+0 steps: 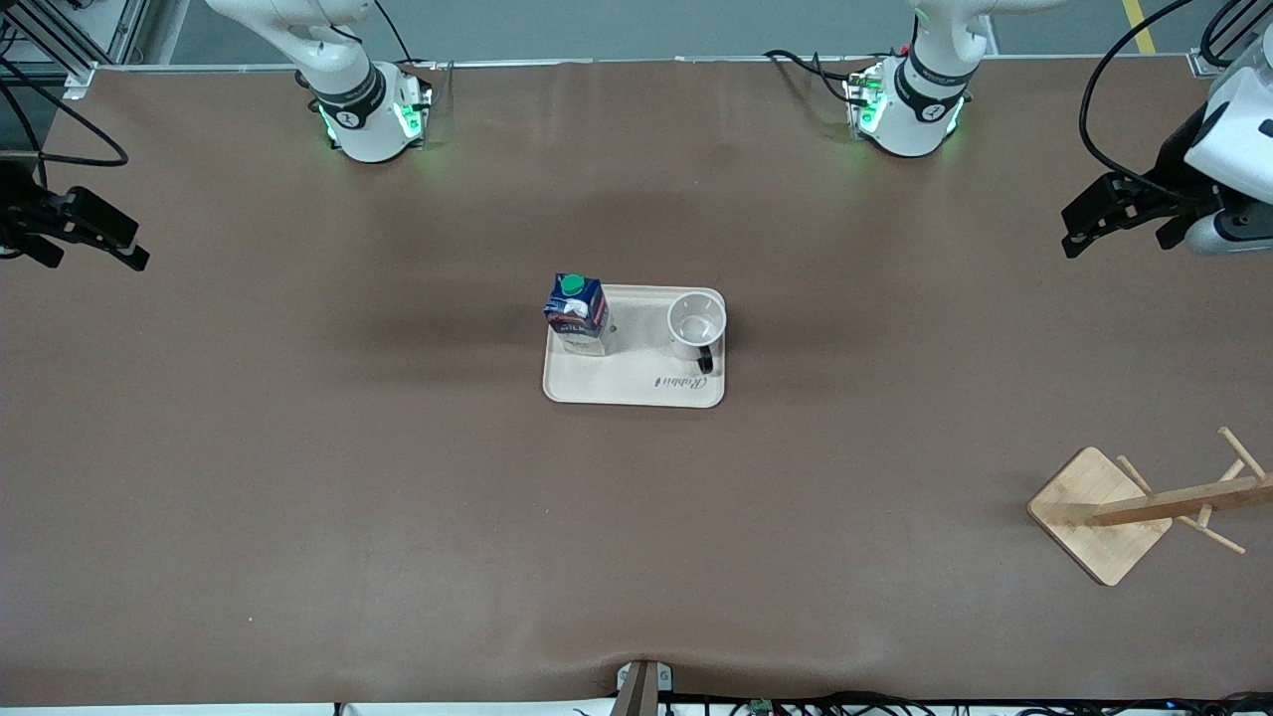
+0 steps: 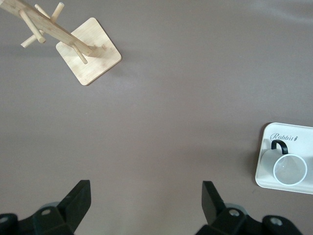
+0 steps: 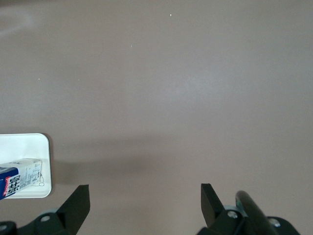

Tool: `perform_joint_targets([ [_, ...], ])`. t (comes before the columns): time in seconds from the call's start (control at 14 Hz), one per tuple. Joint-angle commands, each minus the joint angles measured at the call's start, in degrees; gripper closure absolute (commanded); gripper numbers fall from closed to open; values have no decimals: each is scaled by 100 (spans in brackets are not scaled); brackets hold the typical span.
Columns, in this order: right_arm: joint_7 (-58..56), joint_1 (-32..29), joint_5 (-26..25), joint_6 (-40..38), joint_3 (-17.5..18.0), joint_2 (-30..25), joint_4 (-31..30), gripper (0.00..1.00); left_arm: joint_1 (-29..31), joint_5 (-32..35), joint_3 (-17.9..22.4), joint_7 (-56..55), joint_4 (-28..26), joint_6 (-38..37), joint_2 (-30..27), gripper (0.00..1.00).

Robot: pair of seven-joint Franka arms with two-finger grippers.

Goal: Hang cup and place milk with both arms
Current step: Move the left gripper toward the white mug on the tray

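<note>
Both grippers (left, right) hung spread wide and empty over bare table. On the tray stood the milk and the cup, well apart from the wooden rack.

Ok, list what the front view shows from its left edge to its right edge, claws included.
Right claw → milk → cup → wooden rack. The milk and the cup stand on the tray; the left claw hangs above the rack's stretch of the view.
</note>
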Motion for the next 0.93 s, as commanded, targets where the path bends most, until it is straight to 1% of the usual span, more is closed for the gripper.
perform_joint_targets([
  [0.0, -65, -129, -64, -32, 78, 71, 136, 0, -14, -43, 10, 72, 173, -129, 79, 0],
  [0.21, -65, -164, -55, -32, 78, 79, 145, 0, -66, -8, 1, 72, 182, -129, 97, 0],
  [0.36, -65, -164, -55, -23, 78, 79, 145, 0, -66, -43, -25, 72, 339, -129, 377, 0],
  [0.5, -65, -164, -55, -23, 78, 106, 154, 0, -101, -25, -60, 38, 341, -129, 510, 0],
  [0.71, -65, -173, -55, -23, 78, 115, 154, 0, -277, -16, -210, -278, 288, -129, 799, 0],
  [0.86, -65, -173, -55, -23, 78, 115, 154, 0, -417, -17, -455, -585, 288, -6, 1089, 0],
])
